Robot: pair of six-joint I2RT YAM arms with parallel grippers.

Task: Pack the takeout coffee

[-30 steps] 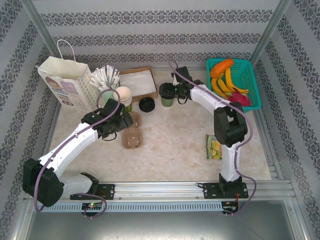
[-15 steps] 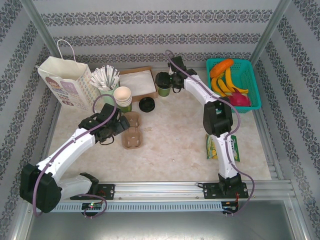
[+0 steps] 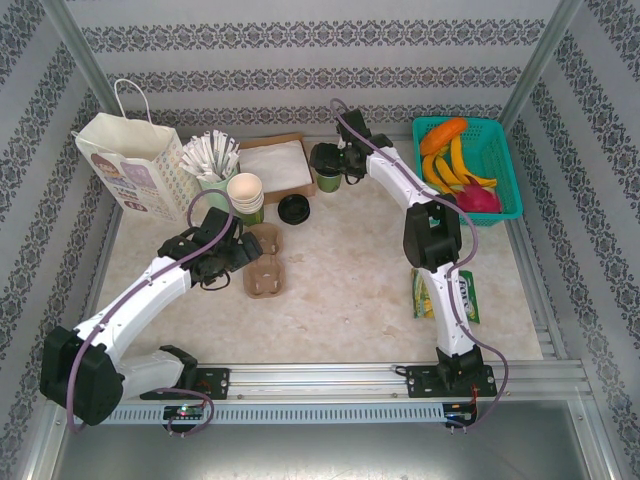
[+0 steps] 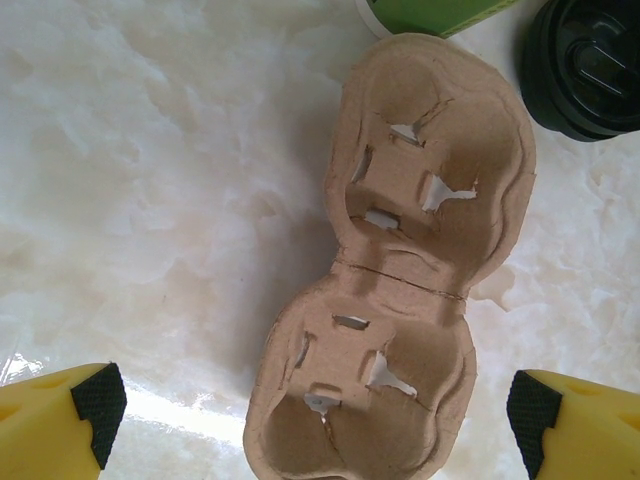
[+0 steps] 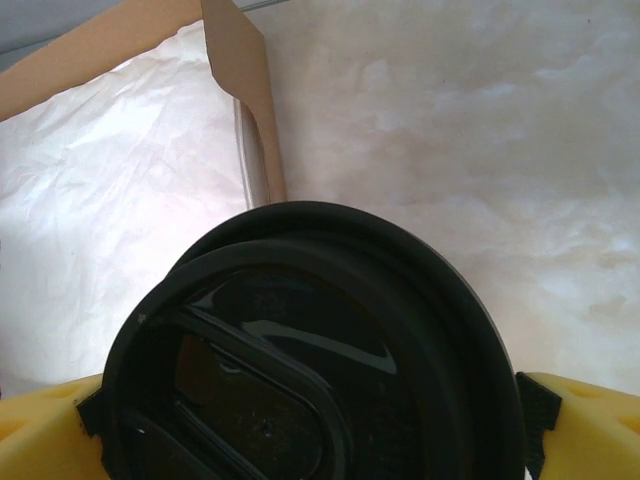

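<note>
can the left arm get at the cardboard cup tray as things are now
Probably yes: the left gripper hangs open right above the tray, jaws wide to either side, and nothing lies between gripper and tray.

The marble table (image 3: 340, 310) carries, along the top from left to right, a paper bag (image 3: 130, 165), a cup of sticks (image 3: 211, 160), a box (image 3: 276, 165), a coffee cup (image 3: 328, 181) and a basket (image 3: 497, 165). Left of centre stand a cup stack (image 3: 245, 192), a black lid (image 3: 294, 208) and a carrier (image 3: 265, 262). A snack packet (image 3: 441, 293) lies right of centre.
</note>
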